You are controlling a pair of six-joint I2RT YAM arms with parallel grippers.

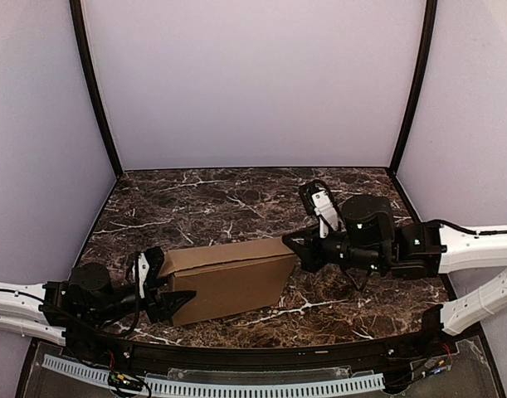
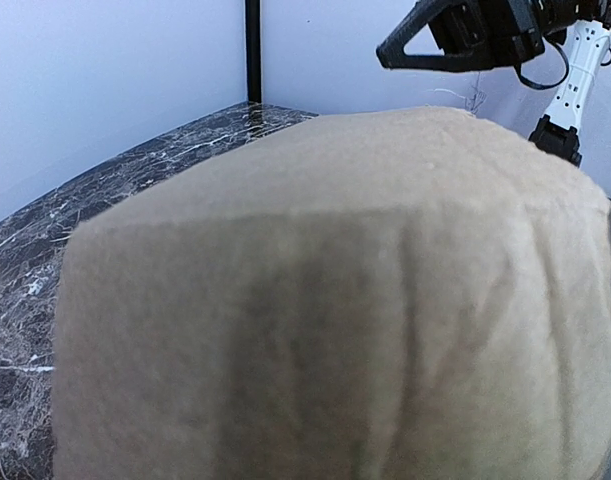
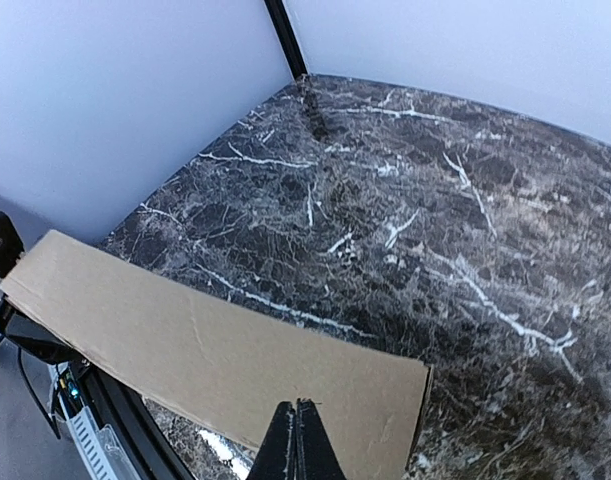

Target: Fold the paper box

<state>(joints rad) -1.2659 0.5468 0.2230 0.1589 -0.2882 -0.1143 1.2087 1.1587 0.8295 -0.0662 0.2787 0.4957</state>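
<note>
Your paper box (image 1: 228,278) is folded shut and lies on the bench (image 1: 220,199), near the front edge and left of centre, long side across. It sits between both arms. Left pincer (image 1: 160,283) is at the box's left end, one finger on the far side and one on the near side. Its wrist view is mostly cardboard, so you cannot tell if it grips. Right pincer (image 1: 293,247) has its fingers pressed together, tips at the box's far right top corner, resting on or just over the cardboard.
</note>
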